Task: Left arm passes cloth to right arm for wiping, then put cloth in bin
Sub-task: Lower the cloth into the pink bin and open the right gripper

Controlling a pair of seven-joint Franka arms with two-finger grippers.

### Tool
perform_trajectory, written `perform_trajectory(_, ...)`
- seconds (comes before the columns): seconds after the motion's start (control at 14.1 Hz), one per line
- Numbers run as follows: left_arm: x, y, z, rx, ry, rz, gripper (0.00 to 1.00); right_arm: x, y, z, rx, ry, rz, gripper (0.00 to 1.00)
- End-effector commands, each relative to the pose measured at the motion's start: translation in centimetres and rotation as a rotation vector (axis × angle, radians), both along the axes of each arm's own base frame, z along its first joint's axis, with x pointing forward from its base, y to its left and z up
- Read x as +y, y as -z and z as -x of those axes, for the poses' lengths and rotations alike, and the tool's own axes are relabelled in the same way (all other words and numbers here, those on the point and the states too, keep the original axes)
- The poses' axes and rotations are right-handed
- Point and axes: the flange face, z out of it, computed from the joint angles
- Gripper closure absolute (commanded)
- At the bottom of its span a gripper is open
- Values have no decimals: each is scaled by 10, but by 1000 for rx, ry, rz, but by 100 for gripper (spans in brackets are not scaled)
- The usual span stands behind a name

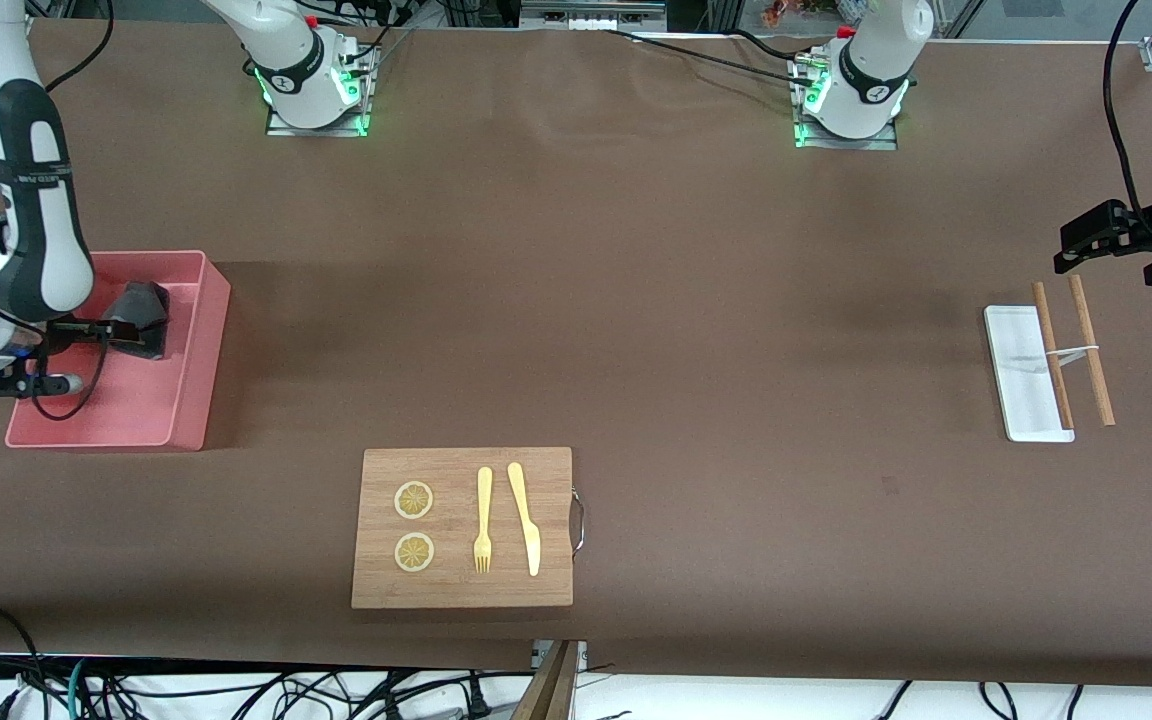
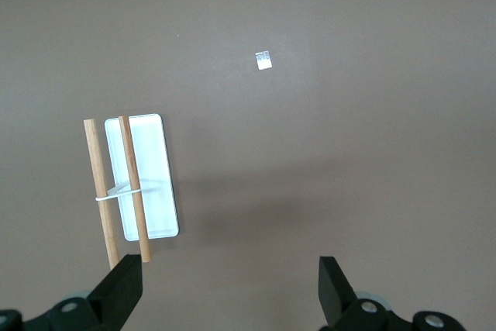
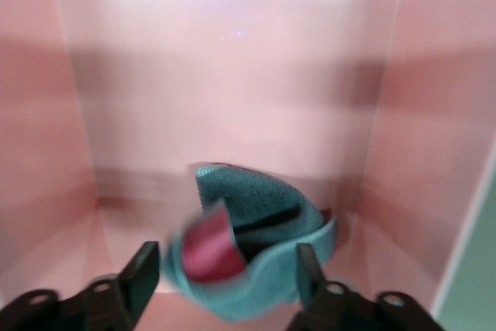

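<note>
The cloth (image 1: 142, 310) is a bunched grey bundle inside the pink bin (image 1: 198, 350) at the right arm's end of the table. In the right wrist view the cloth (image 3: 260, 242) shows its grey side, a pink-red fold and a pale edge, blurred, low against the bin's floor and wall (image 3: 232, 75). My right gripper (image 1: 131, 340) hangs in the bin right above the cloth; its jaws (image 3: 226, 265) stand wide apart on either side of the bundle, open. My left gripper (image 1: 1086, 245) waits over the table at the left arm's end, open and empty (image 2: 231, 284).
A wooden cutting board (image 1: 463, 527) with two lemon slices, a fork and a knife lies near the front camera. A white tray (image 1: 1021, 370) with two wooden sticks (image 1: 1086, 350) across it lies beneath the left gripper's area. A small scrap of tape (image 2: 263, 60) lies on the table.
</note>
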Motion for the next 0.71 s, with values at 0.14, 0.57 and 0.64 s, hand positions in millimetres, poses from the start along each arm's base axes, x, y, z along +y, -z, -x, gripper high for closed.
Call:
perform_trajectory(0.14, -1, -6, 0, 2, -11, 18, 0, 26, -85, -7, -48, -24, -64, 0)
perform_trajectory(0.57, -1, -6, 0, 2, -13, 18, 0, 79, -202, -2, -35, -179, -29, 0)
perform_trajectory(0.64, -2, -6, 0, 2, -11, 18, 0, 81, -228, -1, -68, -181, -26, 0)
